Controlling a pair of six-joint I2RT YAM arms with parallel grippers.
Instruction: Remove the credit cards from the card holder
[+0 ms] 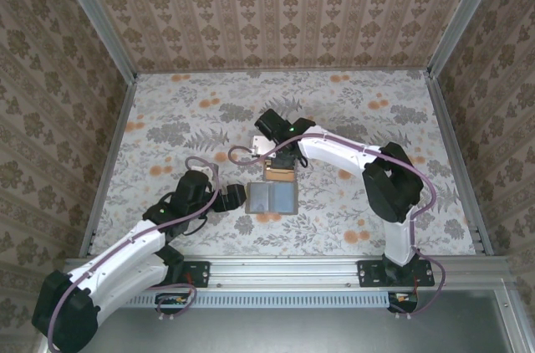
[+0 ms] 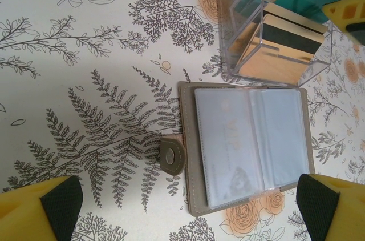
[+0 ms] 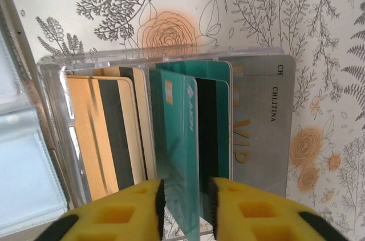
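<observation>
Floral table (image 1: 167, 119); close-up, right gripper (image 3: 186, 187) parted astride teal card (image 3: 177, 138); left gripper (image 2: 189, 198) splayed.

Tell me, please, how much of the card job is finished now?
Mostly done, it seems. Done: gold cards and a grey card stand in the clear box. In hand: the right tool, jaws slightly apart, is around a teal card at the box. Still to do: the open holder may hold one pale card, faint under its pocket; the open left tool hovers beside it.

The card holder (image 2: 251, 144) lies open (pockets up); credit cards (image 3: 174, 138) stand just beside.
</observation>
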